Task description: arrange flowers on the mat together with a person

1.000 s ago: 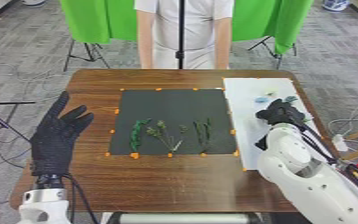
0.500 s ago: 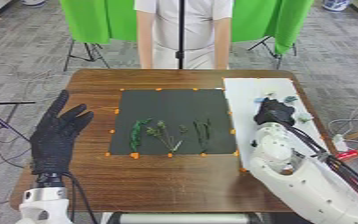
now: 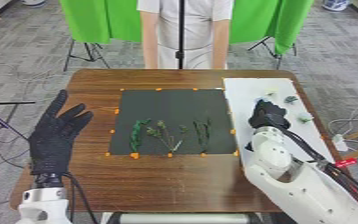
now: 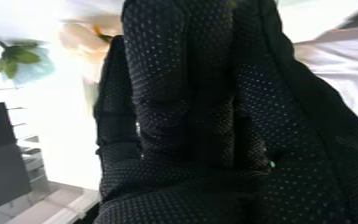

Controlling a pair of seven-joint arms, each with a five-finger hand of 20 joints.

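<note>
**A:** State the position of the workpieces.

**B:** Three groups of greenery lie on the dark mat [image 3: 171, 102], in its near half: a leafy sprig [image 3: 136, 136] toward its left edge, a branching spray [image 3: 168, 137] near its middle and slender stems [image 3: 206, 134] toward its right edge. The groups lie apart.

**A:** And the blooms?

**B:** Just beyond the mat's right edge is a white sheet [image 3: 255, 84]. It carries a pale yellow flower head [image 3: 270, 93], a grey-green flower head [image 3: 290, 99] and a pale green flower head [image 3: 305, 118].

**A:** Report the status of each hand.

**B:** Right hand [image 3: 268, 114]: over the sheet, right of the mat, next to the blue flower head. Whether it is released or grasping cannot be determined. Left hand [image 3: 53, 144]: left of the mat, well apart from it; released, fingers extended and spread, holding nothing.

**A:** Rate the progress.

**B:** Partial. The greenery stage appears complete, with three bases laid out on the mat. The bloom stage is outstanding: the four flower heads are off the mat.

**A:** Specify the probable next operation.

**B:** Transfer the blue flower head to the mat and set it at the far end of a stem group. Caution: a low pass could disturb the greenery.
</note>
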